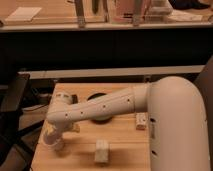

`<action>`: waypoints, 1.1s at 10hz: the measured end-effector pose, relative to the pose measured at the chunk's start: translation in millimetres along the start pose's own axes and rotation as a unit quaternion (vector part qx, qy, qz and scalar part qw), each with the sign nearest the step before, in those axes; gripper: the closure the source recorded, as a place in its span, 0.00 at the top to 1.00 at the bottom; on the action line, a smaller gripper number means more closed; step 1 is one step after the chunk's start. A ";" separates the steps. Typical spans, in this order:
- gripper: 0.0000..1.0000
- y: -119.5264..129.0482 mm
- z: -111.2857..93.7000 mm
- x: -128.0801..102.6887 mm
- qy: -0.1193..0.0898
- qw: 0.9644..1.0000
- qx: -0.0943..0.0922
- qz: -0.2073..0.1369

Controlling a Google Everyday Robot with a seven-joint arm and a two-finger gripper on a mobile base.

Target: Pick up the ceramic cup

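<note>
My white arm reaches across the wooden table (125, 145) to its front left. The gripper (54, 134) hangs at the arm's end, right over the ceramic cup (51, 142), a small white round shape near the table's left edge. The gripper covers part of the cup, and I cannot tell whether they are touching. The wide dark green bowl (101, 100) sits further back in the middle, partly hidden behind the arm.
A pale rectangular block (101, 151) stands at the table's front middle. A small pale object (141, 121) lies at the right, beside the robot's body. A small dark object (73, 98) sits at the back left. A black chair (12, 97) stands left of the table.
</note>
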 end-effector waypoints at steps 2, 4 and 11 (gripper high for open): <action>0.80 -0.4 1.2 0.4 0.000 1.000 0.000 -0.004; 0.80 -0.8 2.7 1.0 0.001 1.000 -0.001 -0.007; 0.66 -1.6 5.3 2.8 0.001 1.000 -0.002 -0.015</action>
